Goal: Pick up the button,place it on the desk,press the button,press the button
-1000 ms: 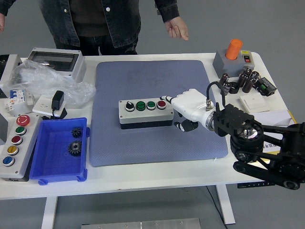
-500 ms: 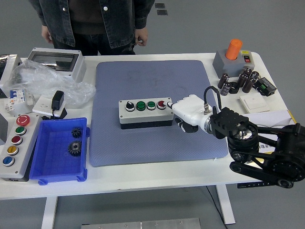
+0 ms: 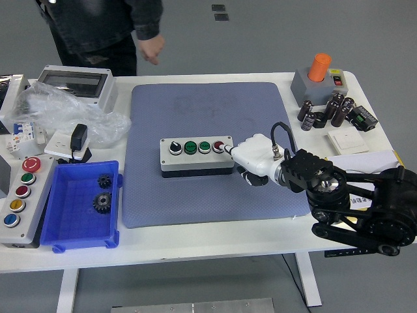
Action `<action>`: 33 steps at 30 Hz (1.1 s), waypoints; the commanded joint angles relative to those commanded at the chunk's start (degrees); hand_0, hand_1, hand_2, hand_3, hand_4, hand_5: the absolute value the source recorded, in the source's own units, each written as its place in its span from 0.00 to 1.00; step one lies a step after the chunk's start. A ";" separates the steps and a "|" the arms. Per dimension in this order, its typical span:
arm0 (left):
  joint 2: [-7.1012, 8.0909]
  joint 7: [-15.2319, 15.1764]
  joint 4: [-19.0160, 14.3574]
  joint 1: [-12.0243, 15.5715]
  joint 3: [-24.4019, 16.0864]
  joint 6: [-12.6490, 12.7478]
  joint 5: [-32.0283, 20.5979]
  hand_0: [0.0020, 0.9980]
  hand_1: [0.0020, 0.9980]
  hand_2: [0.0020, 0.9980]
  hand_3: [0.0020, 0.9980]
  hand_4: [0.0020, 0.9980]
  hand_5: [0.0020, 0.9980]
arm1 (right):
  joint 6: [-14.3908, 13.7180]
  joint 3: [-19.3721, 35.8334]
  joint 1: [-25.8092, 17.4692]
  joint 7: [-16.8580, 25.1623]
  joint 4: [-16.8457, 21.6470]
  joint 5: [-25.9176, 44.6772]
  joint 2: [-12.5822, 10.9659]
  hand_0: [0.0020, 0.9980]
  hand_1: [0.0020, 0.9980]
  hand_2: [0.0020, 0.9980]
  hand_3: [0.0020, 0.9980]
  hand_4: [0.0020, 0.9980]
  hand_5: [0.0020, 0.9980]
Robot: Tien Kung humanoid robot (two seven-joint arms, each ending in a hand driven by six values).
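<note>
My right hand (image 3: pixel 251 156) is curled narrow, holding nothing, its fingertip on the red button at the right end of the button box (image 3: pixel 197 156), which sits mid blue mat (image 3: pixel 208 104). Against 1 second ago, the hand has pushed further left, nudging the box slightly, and the person (image 3: pixel 104 26) has stepped left.

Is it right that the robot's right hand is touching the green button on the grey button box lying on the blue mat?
Not quite. In the head view the right hand has a fingertip at the red button, at the right end of the grey button box, not a green one. The box does lie on the blue mat.
</note>
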 joint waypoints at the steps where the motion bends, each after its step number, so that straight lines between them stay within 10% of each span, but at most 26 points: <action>1: -0.01 0.01 0.00 0.01 -0.01 0.01 0.00 0.62 0.65 0.61 0.62 0.61 0.39 | -0.62 0.56 -0.08 0.35 0.20 0.21 -0.25 0.60 0.59 0.29 0.96 0.35 0.00; 15: -0.21 0.31 -0.01 0.18 0.01 0.09 0.13 0.62 0.65 0.61 0.62 0.61 0.39 | -15.77 15.63 -7.94 12.86 -0.08 12.62 -3.21 0.57 0.57 0.29 0.94 0.34 0.00; 16: -0.26 0.37 -0.02 0.18 0.00 0.09 0.15 0.62 0.65 0.61 0.62 0.61 0.39 | -16.69 17.45 -9.47 14.63 -0.95 14.72 -2.83 0.55 0.55 0.49 0.92 0.65 0.17; 20: -0.55 0.59 -0.04 0.22 -0.16 0.07 0.30 0.62 0.65 0.61 0.62 0.61 0.39 | -18.59 25.30 -15.39 22.38 -5.25 23.34 0.41 0.55 0.55 0.49 0.92 0.65 0.17; 21: -0.64 0.64 -0.05 0.26 -0.20 0.06 0.34 0.62 0.65 0.61 0.62 0.61 0.39 | -18.38 27.43 -17.11 24.53 -6.61 25.60 1.58 0.55 0.55 0.49 0.92 0.65 0.17; 22: -0.70 0.69 -0.04 0.30 -0.17 0.06 0.32 0.62 0.65 0.61 0.62 0.61 0.39 | -17.44 29.44 -18.62 26.58 -7.72 27.67 2.59 0.71 0.68 0.72 0.83 0.80 0.34; 33: -0.80 0.68 0.01 0.45 0.26 0.17 -0.16 0.62 0.65 0.61 0.62 0.61 0.39 | -4.74 48.24 -33.89 44.55 -13.65 51.80 5.76 0.74 0.69 0.74 0.76 0.82 0.40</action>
